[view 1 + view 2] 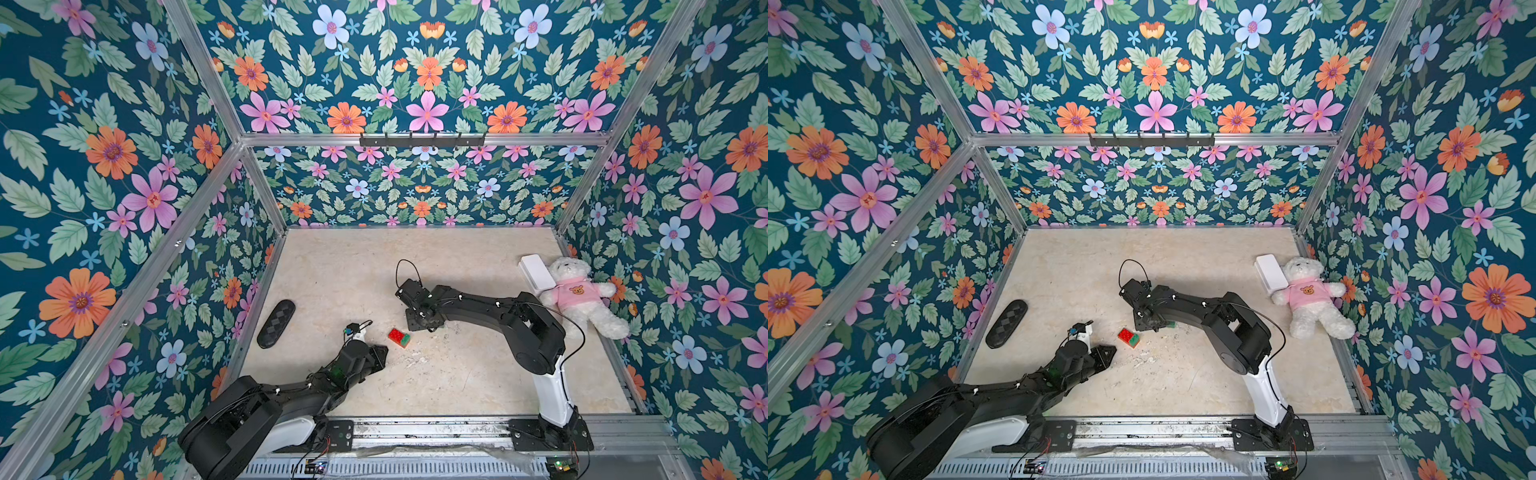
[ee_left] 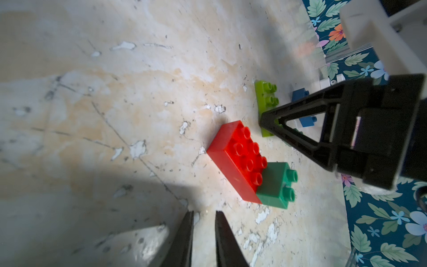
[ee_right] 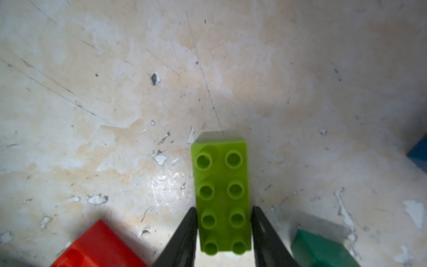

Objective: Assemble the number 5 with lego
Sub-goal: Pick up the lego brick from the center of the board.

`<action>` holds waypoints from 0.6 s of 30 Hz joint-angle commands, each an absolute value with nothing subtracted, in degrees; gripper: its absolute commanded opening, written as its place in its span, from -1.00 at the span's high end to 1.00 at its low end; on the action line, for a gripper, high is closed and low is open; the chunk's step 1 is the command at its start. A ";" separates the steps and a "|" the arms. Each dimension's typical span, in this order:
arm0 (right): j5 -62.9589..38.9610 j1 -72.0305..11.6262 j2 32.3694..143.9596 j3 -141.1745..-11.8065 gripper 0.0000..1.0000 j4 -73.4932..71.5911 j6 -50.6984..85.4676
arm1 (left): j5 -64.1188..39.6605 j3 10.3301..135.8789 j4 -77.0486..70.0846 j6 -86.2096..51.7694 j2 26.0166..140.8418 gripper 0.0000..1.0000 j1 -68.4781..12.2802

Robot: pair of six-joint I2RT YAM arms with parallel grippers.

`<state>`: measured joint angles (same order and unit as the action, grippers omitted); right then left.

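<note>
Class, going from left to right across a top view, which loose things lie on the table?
Black oval pad → red and green bricks → white box → teddy bear.

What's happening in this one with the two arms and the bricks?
The right gripper straddles a long lime-green studded plastic brick lying flat on the beige table, jaws against its long sides. The left gripper is slightly open and empty near a long red plastic brick with a short dark-green brick pressed onto one end.
</note>
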<state>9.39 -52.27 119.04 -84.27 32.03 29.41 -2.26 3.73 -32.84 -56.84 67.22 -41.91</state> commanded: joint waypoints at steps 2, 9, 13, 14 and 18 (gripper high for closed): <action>10.09 -52.30 119.18 -84.64 0.38 33.19 28.83 | -2.81 3.29 -25.44 -56.94 67.52 0.55 -42.09; 9.99 -52.29 116.05 -82.92 0.49 32.41 28.48 | -3.43 3.37 -25.49 -57.29 66.91 0.56 -42.47; 8.79 -52.29 112.06 -80.60 0.50 30.95 27.64 | -3.95 3.32 -25.45 -57.90 65.52 0.53 -42.91; 8.15 -52.29 111.07 -80.00 0.51 30.41 27.09 | -4.19 3.22 -25.53 -58.08 65.17 0.52 -42.89; 6.39 -52.61 107.24 -77.02 0.51 28.03 24.81 | -4.76 3.04 -25.58 -58.74 63.63 0.47 -43.01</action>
<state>7.75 -52.34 108.90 -78.11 29.95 27.07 -3.64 3.36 -30.41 -58.15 64.12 -42.92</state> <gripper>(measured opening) 0.331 0.263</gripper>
